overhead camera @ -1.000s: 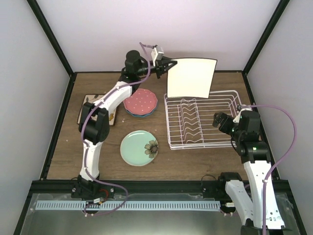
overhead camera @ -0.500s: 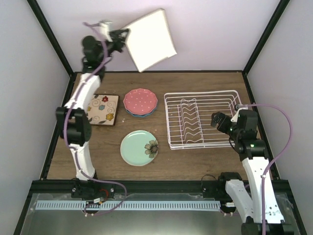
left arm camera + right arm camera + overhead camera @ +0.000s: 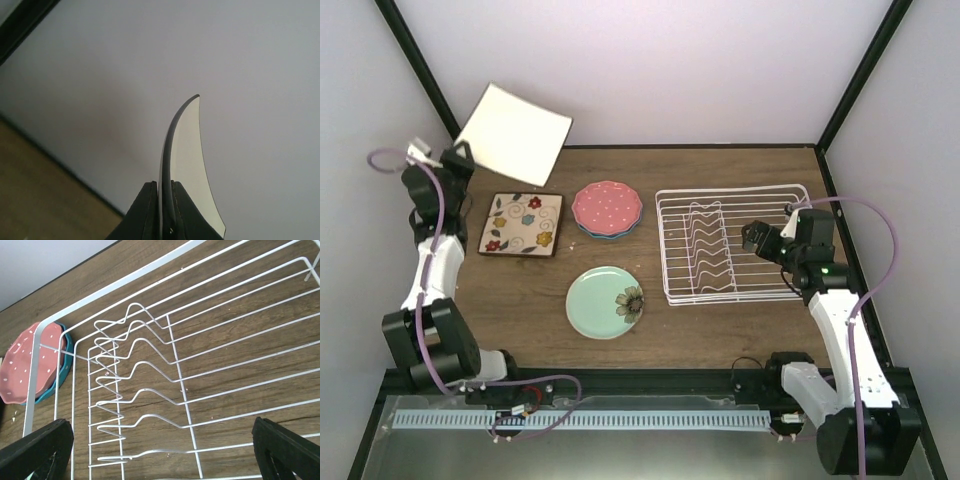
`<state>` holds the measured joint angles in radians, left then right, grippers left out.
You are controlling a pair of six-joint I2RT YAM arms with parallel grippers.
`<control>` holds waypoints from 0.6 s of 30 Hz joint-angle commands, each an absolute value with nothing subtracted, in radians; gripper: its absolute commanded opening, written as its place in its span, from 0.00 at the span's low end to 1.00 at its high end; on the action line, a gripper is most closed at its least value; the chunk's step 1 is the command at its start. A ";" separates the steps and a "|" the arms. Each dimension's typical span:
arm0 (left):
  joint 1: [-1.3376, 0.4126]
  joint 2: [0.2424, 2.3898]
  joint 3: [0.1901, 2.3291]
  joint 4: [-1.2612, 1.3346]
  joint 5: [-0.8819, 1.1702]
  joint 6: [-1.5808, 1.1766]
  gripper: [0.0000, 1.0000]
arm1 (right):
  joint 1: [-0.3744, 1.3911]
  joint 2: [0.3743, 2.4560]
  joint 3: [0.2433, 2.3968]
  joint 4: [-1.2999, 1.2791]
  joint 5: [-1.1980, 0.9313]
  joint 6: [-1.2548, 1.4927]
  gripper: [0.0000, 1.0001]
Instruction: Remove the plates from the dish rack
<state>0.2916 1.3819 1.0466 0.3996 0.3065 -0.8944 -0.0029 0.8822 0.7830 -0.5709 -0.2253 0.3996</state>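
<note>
At the far left edge of the worktop [image 3: 720, 330], the left gripper [image 3: 455, 160] is raised and clenched on one edge of a square cream plate [image 3: 515, 133], which juts up and away from it toward the back wall with its plain back facing the overhead camera. From the left wrist camera the gripper [image 3: 162, 200] pinches the dark rim from both sides, and the plate [image 3: 186, 150] shows edge-on as a thin curved sliver against the wall. Just to the right of this gripper, a second square floral plate [image 3: 521, 224] lies flat, face up. Farther right sits a pink dotted plate [image 3: 607, 207] stacked on a blue one [image 3: 595, 233], and nearer the arm bases lies a mint green flowered plate [image 3: 605, 302]. Over the right side of the white wire dish rack [image 3: 730, 192], the right gripper [image 3: 752, 238] hovers released, its fingers spread wide. Its wrist view looks between them [image 3: 161, 440] onto the rack's rim [image 3: 125, 284] and zigzag dividers, with the pink plate [image 3: 30, 365] beyond the rack's left side.
</note>
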 commanded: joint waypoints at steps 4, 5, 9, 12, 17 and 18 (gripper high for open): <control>0.367 1.255 0.797 0.440 0.319 -1.080 0.04 | 0.005 0.939 0.863 -0.534 -0.248 0.345 1.00; 0.372 1.257 0.771 0.456 0.322 -1.081 0.04 | 0.005 0.947 0.868 -0.532 -0.251 0.341 1.00; 0.388 1.282 0.687 0.523 0.340 -1.090 0.04 | 0.005 0.970 0.886 -0.532 -0.255 0.332 1.00; 0.398 1.313 0.634 0.577 0.354 -1.098 0.04 | 0.005 0.975 0.892 -0.536 -0.254 0.326 1.00; 0.409 1.356 0.586 0.642 0.355 -1.103 0.04 | 0.004 0.976 0.894 -0.544 -0.249 0.321 1.00; 0.411 1.361 0.581 0.652 0.350 -1.105 0.04 | 0.005 0.976 0.894 -0.544 -0.249 0.322 1.00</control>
